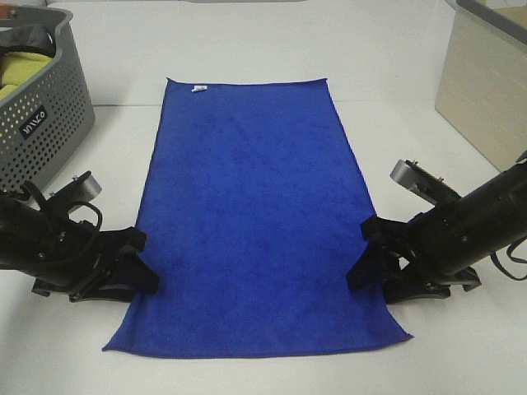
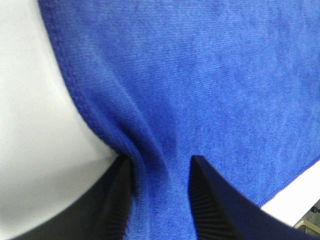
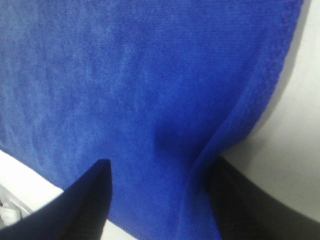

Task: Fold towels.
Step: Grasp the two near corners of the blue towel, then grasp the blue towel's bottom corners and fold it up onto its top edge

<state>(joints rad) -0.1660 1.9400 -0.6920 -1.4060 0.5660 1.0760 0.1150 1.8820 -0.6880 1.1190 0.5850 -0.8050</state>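
A blue towel (image 1: 255,206) lies spread flat on the white table, its long side running away from me. My left gripper (image 1: 146,261) is low at the towel's left edge near the front. Its jaws are apart and straddle a rucked ridge of cloth, which shows in the left wrist view (image 2: 160,200). My right gripper (image 1: 361,253) is low at the towel's right edge, opposite the left one. Its jaws are wide apart over the hem, which creases beside one finger (image 3: 240,205). Neither gripper has lifted the cloth.
A grey perforated laundry basket (image 1: 41,107) holding yellow-green cloth stands at the back left. A beige box (image 1: 486,82) stands at the back right. A small white tag (image 1: 198,89) sits at the towel's far edge.
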